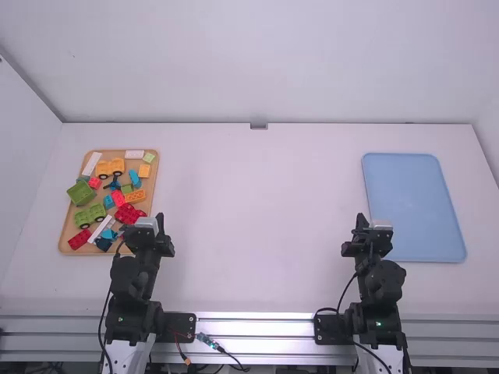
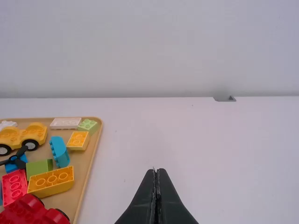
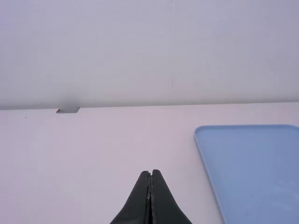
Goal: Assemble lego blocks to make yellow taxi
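1. Evidently, the yellow wheeled base (image 2: 35, 133), long yellow brick (image 2: 50, 182) and small yellow brick (image 2: 77, 141) lie unassembled on the wooden tray (image 2: 81, 179).
2. The left gripper (image 2: 157, 170) is closed and empty, just right of that tray; the right gripper (image 3: 150, 172), likewise closed and empty, is well apart to its right, near the blue tray (image 1: 413, 206).
3. Crowding could make opened fingers catch the red wheeled base (image 2: 28, 212) beside the long brick.
4. An off-centre grasp could tip the wheeled base; misaligned studs could leave the taxi loose.
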{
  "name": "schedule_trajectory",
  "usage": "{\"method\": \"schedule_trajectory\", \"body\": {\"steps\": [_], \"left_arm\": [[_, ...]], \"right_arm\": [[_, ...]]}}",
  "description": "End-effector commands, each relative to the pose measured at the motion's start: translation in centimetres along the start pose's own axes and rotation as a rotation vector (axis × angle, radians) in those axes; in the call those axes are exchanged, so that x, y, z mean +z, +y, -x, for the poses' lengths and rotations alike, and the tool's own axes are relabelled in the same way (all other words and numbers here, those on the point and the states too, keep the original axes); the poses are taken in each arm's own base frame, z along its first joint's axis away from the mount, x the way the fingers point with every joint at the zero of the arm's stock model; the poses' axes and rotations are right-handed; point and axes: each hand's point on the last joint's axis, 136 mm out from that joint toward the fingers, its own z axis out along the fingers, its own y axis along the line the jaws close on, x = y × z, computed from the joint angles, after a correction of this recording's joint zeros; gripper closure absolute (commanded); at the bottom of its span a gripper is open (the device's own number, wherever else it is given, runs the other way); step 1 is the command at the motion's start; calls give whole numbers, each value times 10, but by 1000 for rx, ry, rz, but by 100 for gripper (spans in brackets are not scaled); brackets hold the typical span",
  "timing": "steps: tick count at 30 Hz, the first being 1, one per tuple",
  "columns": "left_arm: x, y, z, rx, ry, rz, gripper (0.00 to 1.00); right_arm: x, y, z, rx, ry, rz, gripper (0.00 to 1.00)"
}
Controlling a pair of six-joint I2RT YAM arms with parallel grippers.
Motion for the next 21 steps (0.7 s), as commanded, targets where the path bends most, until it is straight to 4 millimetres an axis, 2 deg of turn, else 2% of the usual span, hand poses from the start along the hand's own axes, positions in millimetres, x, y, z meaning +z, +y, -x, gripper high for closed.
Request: {"method": "schedule_trajectory", "body": {"steps": [1,4,9,19,21], "left_arm": [[0,-1,0,-2,3,-5,100],[-1,-11,0,-25,28,-53,97],[-3,-26,1,-79,88,-126,92],[-7,-31,4,-102,217,-149,79],[-7,-31,7,-104,242,-146,76]], "right_arm": [[0,1,1,-3,-3,5,99],[-1,10,14,-23,-28,48,97],[-2,10,37,-24,-71,48,92],[0,10,39,-21,18,50,83],[0,13,45,-22,17,66,81]]}}
